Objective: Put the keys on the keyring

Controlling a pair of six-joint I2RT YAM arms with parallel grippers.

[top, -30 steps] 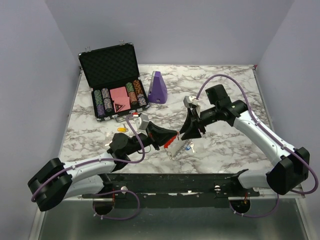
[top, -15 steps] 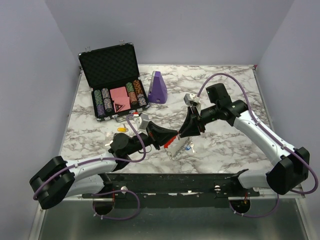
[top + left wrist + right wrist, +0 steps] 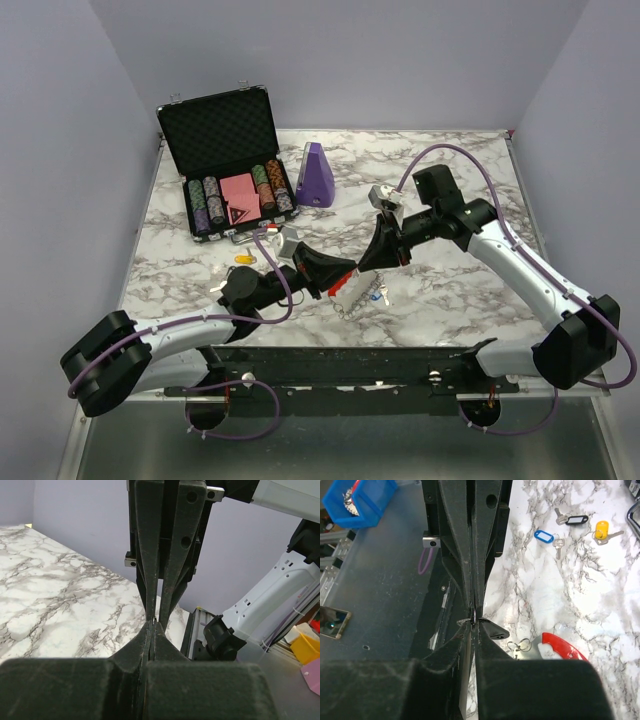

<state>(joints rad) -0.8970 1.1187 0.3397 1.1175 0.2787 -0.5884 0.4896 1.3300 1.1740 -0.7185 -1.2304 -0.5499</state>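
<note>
Over the table's front middle, my left gripper (image 3: 350, 268) and right gripper (image 3: 366, 264) meet tip to tip. The keyring's red arc (image 3: 340, 285) lies on the table below that point, its chain (image 3: 350, 307) trailing over the marble beside a blue-tagged key (image 3: 378, 293). Left gripper (image 3: 153, 625) is shut, the thin piece in it barely visible. Right gripper (image 3: 475, 622) is closed to a slit on a thin silvery piece, a black tab (image 3: 495, 631) beside its tips and the red arc (image 3: 565, 647) below. Loose keys lie apart: blue tag (image 3: 544, 536), black tag (image 3: 576, 519), yellow tag (image 3: 602, 529).
An open black case (image 3: 225, 170) with poker chips stands at the back left, a purple wedge-shaped object (image 3: 317, 175) next to it. The yellow-tagged key (image 3: 243, 258) lies behind the left arm. A blue bin (image 3: 360, 500) sits off the table.
My right gripper has risen a little at the left gripper's tips and its jaws have narrowed from open to nearly closed. The left gripper stayed shut and still.
</note>
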